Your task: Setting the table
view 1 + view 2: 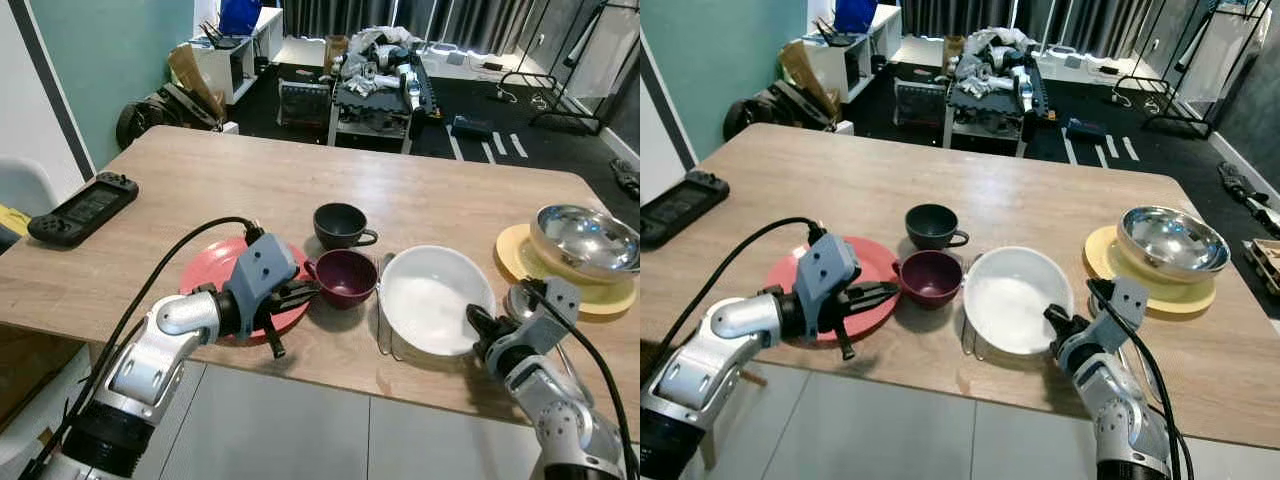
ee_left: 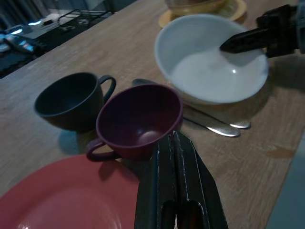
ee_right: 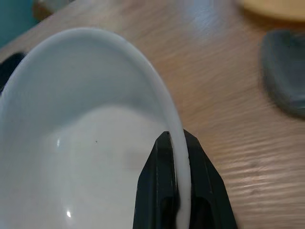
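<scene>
Two pincers are at work: the right pincer (image 3: 174,143) is closed on the near rim of the white bowl (image 1: 436,298) at lower centre-right of the frame, one finger inside and one outside, while the left pincer (image 2: 175,157), fingers pressed together and holding nothing, sits over the red plate (image 1: 215,268) just beside the maroon cup (image 1: 343,277). Lifting the bowl by one edge likely calls for a level, slow rise, clear of the cutlery (image 2: 224,128) beneath its side.
</scene>
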Robot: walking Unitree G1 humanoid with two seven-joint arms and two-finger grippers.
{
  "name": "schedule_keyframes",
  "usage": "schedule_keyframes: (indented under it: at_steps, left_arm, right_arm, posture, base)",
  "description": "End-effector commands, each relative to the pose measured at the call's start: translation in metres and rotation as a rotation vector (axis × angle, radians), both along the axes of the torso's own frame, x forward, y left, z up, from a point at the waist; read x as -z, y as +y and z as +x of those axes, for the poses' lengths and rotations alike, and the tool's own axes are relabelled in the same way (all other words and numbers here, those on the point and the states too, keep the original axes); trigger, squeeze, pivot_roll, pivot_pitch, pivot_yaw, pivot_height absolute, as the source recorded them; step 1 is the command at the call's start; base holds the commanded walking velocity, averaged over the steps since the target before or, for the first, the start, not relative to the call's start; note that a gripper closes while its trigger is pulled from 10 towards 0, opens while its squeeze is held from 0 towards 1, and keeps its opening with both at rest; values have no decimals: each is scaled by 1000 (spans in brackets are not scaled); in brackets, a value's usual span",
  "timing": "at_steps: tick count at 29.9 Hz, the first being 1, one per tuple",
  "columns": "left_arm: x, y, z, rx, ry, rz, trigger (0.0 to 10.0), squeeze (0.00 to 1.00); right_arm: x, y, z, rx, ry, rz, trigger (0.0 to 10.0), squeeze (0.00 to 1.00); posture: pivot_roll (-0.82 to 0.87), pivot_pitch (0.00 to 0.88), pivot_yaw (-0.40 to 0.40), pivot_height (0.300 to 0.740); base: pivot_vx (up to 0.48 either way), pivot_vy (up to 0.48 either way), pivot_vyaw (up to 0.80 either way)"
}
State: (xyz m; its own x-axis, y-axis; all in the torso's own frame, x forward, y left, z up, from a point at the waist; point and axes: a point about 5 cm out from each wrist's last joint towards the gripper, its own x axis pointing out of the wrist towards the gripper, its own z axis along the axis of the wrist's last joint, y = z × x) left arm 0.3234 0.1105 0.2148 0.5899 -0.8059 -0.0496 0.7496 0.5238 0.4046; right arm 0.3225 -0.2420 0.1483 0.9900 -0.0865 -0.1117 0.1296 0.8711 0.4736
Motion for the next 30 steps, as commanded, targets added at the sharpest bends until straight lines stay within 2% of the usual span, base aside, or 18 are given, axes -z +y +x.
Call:
schedule_keyframes:
  at_steps: [1,5,7,8,9,10,11,12,15,18,22,25,27,30]
  left_arm:
    - [4,1,-2,-34,8,-13,10000,0]
    - [0,5,2,-147,-6,-102,10000,0]
    - [0,5,2,-147,-6,-102,10000,0]
    - [-6,8,3,-232,-22,-178,10000,0]
    - [-9,11,4,-285,-27,-223,10000,0]
    - [-9,11,4,-285,-27,-223,10000,0]
    - [-12,14,4,-329,-26,-262,10000,0]
    - [-14,16,4,-368,-27,-296,10000,0]
    - [-20,18,2,-412,-45,-336,10000,0]
    - [-22,13,-1,-419,-41,-368,10000,0]
    - [-21,13,0,-447,-42,-368,10000,0]
    - [-21,14,3,-508,-25,-399,10000,0]
    - [-19,15,5,-545,-22,-390,10000,0]
    - [-19,15,5,-553,-21,-391,10000,0]
  right_arm:
    - [1,-6,-6,58,-14,-38,0,0]
    - [-11,2,-13,84,-100,-96,0,0]
    - [-11,2,-13,84,-100,-96,0,0]
    - [-23,9,-20,96,-190,-108,0,0]
    - [-31,14,-24,100,-237,-120,0,0]
    - [-31,14,-24,100,-237,-120,0,0]
    - [-38,18,-27,107,-275,-121,2118,0]
    - [-44,23,-30,100,-310,-123,10000,0]
    - [-53,30,-32,89,-357,-114,10000,0]
    - [-50,32,-29,96,-348,-92,10000,0]
    - [-46,32,-28,107,-326,-110,10000,0]
    - [-43,29,-29,125,-304,-125,10000,0]
    - [-43,28,-30,135,-298,-133,10000,0]
    - [-43,28,-30,138,-296,-143,10000,0]
  posture:
    - [113,108,44,740]
    - [111,105,46,740]
    - [111,105,46,740]
    - [110,106,49,740]
    - [109,107,51,740]
    - [109,107,51,740]
    - [108,107,54,740]
    - [106,107,55,740]
    - [106,108,59,740]
    - [110,108,62,740]
    - [112,107,60,740]
    - [108,110,60,740]
    - [108,110,60,740]
    - [105,113,60,740]
  base:
    - [0,0,0]
    - [0,0,0]
    - [0,0,0]
    - [0,0,0]
    - [0,0,0]
    - [0,0,0]
    - [0,0,0]
    - [0,0,0]
    - [0,0,0]
    - [0,0,0]
    - [0,0,0]
    - [0,0,0]
    - [0,0,0]
    - [0,0,0]
